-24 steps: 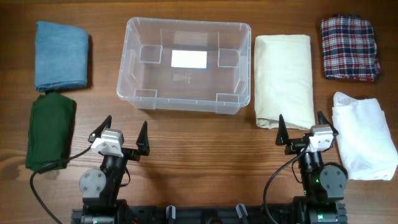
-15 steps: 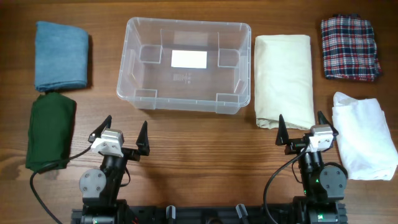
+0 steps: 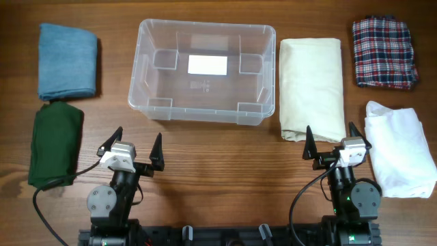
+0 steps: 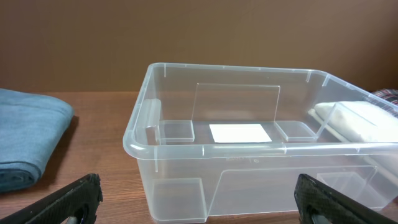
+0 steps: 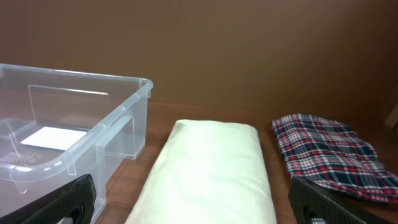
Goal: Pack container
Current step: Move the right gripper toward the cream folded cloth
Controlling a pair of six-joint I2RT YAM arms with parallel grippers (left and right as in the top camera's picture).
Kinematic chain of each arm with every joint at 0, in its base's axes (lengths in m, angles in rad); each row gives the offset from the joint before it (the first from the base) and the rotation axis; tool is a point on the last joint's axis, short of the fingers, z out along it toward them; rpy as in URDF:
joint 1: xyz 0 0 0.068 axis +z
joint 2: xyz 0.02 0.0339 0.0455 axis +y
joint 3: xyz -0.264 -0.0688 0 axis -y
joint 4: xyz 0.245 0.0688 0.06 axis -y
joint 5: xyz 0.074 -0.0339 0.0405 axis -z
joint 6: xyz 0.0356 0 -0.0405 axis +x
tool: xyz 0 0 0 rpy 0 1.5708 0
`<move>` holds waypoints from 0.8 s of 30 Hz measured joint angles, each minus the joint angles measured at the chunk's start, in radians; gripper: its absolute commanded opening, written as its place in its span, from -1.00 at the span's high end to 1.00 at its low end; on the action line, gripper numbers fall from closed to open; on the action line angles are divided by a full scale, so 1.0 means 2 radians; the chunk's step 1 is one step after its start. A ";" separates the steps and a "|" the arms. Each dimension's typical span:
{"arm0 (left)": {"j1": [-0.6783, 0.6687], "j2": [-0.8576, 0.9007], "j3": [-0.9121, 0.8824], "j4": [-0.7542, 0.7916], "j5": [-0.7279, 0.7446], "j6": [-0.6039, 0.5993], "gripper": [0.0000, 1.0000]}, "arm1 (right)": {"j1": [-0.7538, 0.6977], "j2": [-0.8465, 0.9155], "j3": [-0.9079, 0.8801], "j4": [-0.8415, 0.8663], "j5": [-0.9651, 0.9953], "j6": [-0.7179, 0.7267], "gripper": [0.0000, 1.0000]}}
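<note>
On the overhead, left gripper (image 3: pixel 138 134) and right gripper (image 3: pixel 331 130) are sitting wide open and empty near-side, container (image 3: pixel 164 85) is waiting mid-table with folded cloths (image 3: pixel 67 60) staged either side for each arm; left wrist is facing the container (image 4: pixel 236 186), right wrist the cream cloth (image 5: pixel 214 168), probably first pick.

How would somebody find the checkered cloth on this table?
Find the clear rectangular plastic bin in the middle of the wooden table. Look right, past the long cream folded cloth beside it, to the far corner. The checked folded cloth there is the only one with red, navy and white squares; its neighbours are plain.
</note>
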 measured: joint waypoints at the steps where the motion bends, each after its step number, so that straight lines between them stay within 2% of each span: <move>1: 0.000 0.000 0.000 0.000 0.000 0.000 -0.99 | 0.000 0.000 0.000 0.000 0.000 0.000 -1.00; 7: 0.000 0.000 0.000 0.000 0.000 0.000 -0.99 | 0.000 0.000 0.000 0.000 0.000 -0.002 -0.99; 13: 0.000 0.000 0.000 0.000 0.000 0.000 -1.00 | 0.000 0.000 0.000 0.003 0.002 -0.033 -1.00; 17: 0.000 0.000 0.000 0.000 0.000 0.000 -1.00 | 0.000 0.000 0.000 0.064 0.002 -0.027 -1.00; 19: 0.000 0.000 0.000 0.000 0.000 0.000 -0.99 | 0.000 0.000 0.006 0.064 0.002 -0.027 -1.00; 21: 0.000 0.000 0.000 0.000 0.000 0.000 -1.00 | 0.000 0.011 0.030 0.053 0.002 -0.027 -1.00; 24: 0.000 0.000 0.000 0.000 0.000 0.000 -1.00 | 0.000 0.078 0.113 0.032 0.002 -0.026 -1.00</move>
